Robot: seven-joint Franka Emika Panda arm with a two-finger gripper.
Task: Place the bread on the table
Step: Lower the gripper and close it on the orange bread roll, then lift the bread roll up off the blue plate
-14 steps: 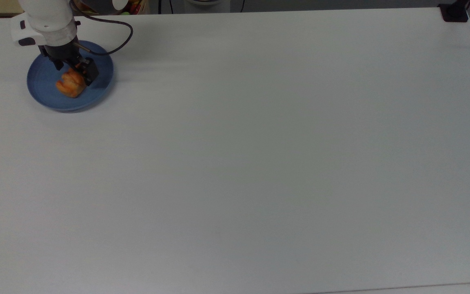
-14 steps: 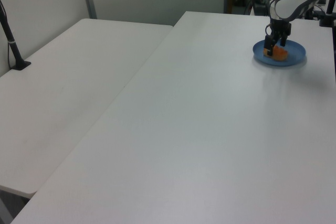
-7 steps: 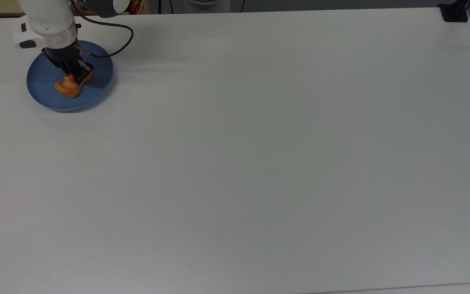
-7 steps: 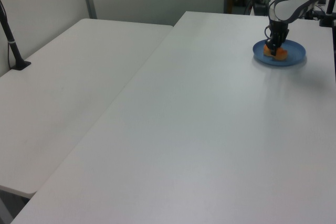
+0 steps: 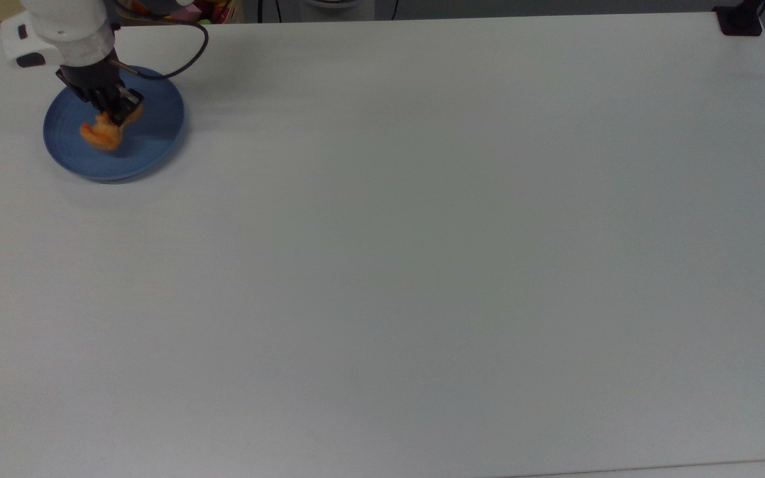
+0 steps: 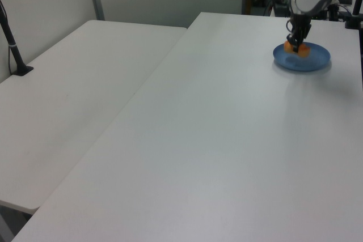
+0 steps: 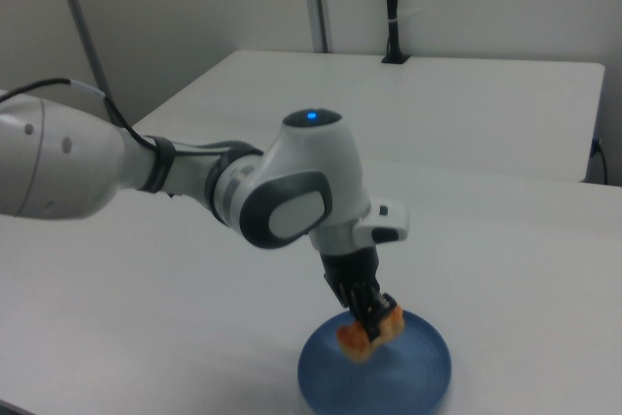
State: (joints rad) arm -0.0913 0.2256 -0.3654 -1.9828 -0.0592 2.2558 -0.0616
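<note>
A: Gripper (image 5: 114, 113) state? Where's the bread (image 5: 101, 135)?

B: Clamped on the bread. In the right view the black fingers (image 7: 374, 309) pinch the bun (image 7: 370, 330) from above and it hangs tilted over the blue plate (image 7: 418, 376); looks lifted off the dish, but can't confirm a gap.

A: Top view agree?

B: Roughly. The bread sits over the plate's (image 5: 150, 149) middle, toward the top view's left, w/ its upper end hidden under the fingers. Plate is near the table's (image 5: 422, 252) far-left corner in the top view. The arm's white wrist (image 5: 64, 26) is cut off by the frame edge.

A: Left view?

B: Small and far off: plate (image 6: 315, 62) by the table's (image 6: 215, 140) far-right corner in the left view, an orange bit (image 6: 302, 51) under the gripper (image 6: 296, 45). Ridges on the bun can't be made out there. It does show a 2nd white table (image 6: 74, 100) butted against the first, plus a black clamp post (image 6: 12, 43) at its edge.
</note>
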